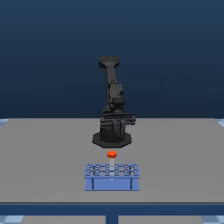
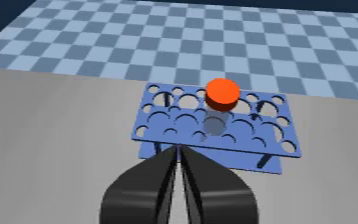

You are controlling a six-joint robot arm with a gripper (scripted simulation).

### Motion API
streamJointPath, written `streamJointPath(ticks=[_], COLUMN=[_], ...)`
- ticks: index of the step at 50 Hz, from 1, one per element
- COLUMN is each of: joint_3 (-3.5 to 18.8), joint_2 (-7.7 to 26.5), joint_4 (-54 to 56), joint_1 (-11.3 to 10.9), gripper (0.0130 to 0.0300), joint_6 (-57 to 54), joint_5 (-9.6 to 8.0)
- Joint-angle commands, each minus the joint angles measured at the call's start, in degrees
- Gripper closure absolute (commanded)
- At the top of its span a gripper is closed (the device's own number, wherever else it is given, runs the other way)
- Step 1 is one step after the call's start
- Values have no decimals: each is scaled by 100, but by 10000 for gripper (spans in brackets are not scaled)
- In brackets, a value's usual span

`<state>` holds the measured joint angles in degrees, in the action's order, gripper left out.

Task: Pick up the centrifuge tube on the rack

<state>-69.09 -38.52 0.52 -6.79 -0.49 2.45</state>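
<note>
Standing upright in the blue rack (image 2: 213, 125), the tube (image 2: 218, 107) shows its orange cap (body pale), while the gripper (image 2: 179, 155) hangs near the rack, fingers pressed together, holding nothing.

- The robot arm (image 1: 111, 95) is dark, near black, and stands on a wide round base at mid-scene in the exterior view.
- Its upper link rises almost upright from the base, leaning slightly toward the exterior view's left at the top.
- The lower links fold down in front of the base, so the wrist cannot be made out clearly there.
- In the wrist view the gripper (image 2: 179, 152) shows two dark fingers (image 2: 144, 182) pressed together, only a thin seam between them, holding nothing.
</note>
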Motion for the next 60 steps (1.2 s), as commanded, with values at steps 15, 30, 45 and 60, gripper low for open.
streamJointPath(ticks=[15,30,45,60], joint_3=[0,9,93,291], joint_2=[0,15,148,445], joint_4=[0,-51,-448,-988], joint_1=[0,7,70,200], gripper=[130,130,130,130], joint_6=[0,49,435,954], joint_5=[0,5,45,123])
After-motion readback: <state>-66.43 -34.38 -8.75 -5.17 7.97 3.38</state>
